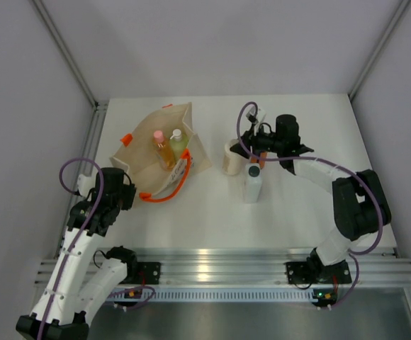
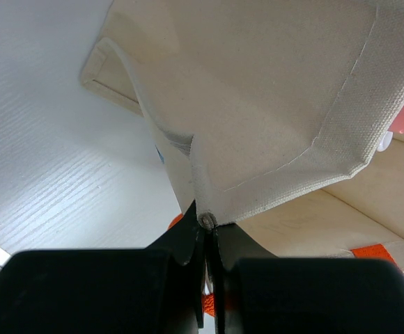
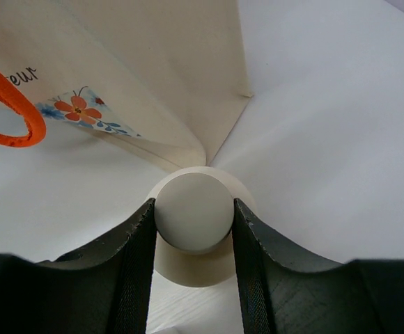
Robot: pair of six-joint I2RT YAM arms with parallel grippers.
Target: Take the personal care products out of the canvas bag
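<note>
Right hand grips the upright cream bottle by its cap on the tabletop just right of the canvas bag; left hand pinches its edge, peach bottle and yellow-green bottle lying inside.

Peach bottle and yellow-green bottle, bases out of sight in canvas bag

The left arm doubles back low, then rises to its wrist, with the left gripper pinched tight on a fold of the canvas bag just ahead of it. The right arm bends at the elbow and reaches out, the right gripper clasping the cream bottle between its fingers
</note>
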